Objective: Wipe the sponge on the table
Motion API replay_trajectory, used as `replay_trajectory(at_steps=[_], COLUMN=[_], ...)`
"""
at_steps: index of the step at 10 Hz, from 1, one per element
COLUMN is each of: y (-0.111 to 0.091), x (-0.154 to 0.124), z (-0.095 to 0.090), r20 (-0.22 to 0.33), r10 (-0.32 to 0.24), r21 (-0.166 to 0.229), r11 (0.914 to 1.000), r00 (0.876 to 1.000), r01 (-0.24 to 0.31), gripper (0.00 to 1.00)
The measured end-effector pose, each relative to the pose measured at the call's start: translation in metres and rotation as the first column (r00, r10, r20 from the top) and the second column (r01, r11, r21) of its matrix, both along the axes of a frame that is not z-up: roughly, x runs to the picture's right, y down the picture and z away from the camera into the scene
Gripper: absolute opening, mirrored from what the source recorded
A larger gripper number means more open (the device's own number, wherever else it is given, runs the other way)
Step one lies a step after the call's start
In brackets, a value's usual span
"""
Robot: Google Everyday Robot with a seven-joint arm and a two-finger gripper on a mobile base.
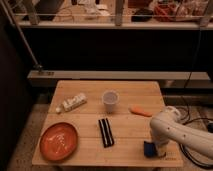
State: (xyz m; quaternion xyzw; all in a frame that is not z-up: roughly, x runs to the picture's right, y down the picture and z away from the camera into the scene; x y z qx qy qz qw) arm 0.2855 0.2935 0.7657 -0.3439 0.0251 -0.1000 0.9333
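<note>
Mid-wipe, I judge: gripper (156, 146) on sponge (148, 148) at table's (130, 134) 5 o'clock; can't tell its grip; next sweep needs steady pressure.

My white arm (180, 132) comes in from the right and bends downward, my gripper (155, 148) low beneath its end.

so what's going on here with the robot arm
The robot's white arm reaches down at the near corner of the table on the picture's right, with its end effector right at the dark blue sponge, which sits on the wood there. Likely it's wiping. The white cup, black bar and orange plate lie apart, further left.
</note>
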Motion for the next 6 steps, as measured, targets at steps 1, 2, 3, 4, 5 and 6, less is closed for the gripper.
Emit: replay_trajectory(at_steps=[1, 2, 3, 4, 5, 6], y=[-0.016, -0.027, -0.040, -0.052, -0.061, -0.065], x=[0.001, 0.001, -0.002, -0.008, -0.017, -0.028], z=[0.014, 0.022, 0.030, 0.036, 0.039, 0.040], r20=[-0.005, -0.010, -0.012, -0.003, 0.002, 0.008], r10=[0.001, -0.002, -0.011, -0.017, -0.027, -0.039], r21=[0.020, 0.036, 0.057, 0.084, 0.111, 0.133], r11=[0.9998, 0.9994, 0.9983, 0.9963, 0.9935, 0.9905], r00=[1.000, 1.000, 1.000, 1.000, 1.000, 0.999], r01=[-0.001, 0.002, 0.012, 0.017, 0.026, 0.038], gripper=[0.00, 0.00, 0.00, 0.00, 0.00, 0.00])
